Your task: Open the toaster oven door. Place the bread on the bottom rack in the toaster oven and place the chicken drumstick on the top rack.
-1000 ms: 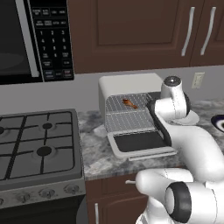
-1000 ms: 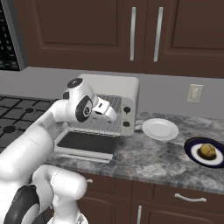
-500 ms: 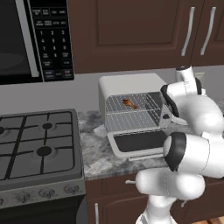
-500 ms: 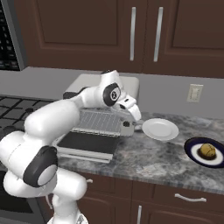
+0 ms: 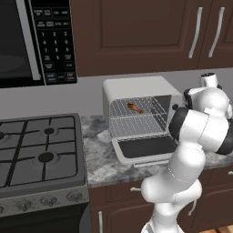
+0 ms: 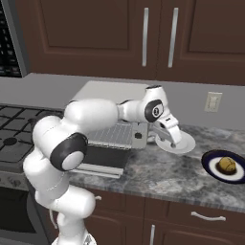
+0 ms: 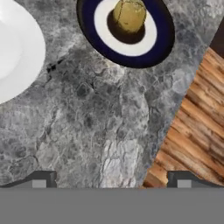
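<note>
Gripper (image 7: 111,179) spread wide; chicken drumstick (image 5: 134,107) lies diagonally on top rack (image 5: 136,108).

Two plates (image 6: 178,141) (image 6: 211,165), one toaster oven (image 5: 136,116), one chicken drumstick (image 5: 134,108).

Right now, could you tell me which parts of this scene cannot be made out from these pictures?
- Toaster oven interior, right base view: hidden behind the arm.
- White plate, hand view: cut off by the left edge.
- Gripper, hand view: fingertips barely visible, spread wide, holding nothing.
</note>
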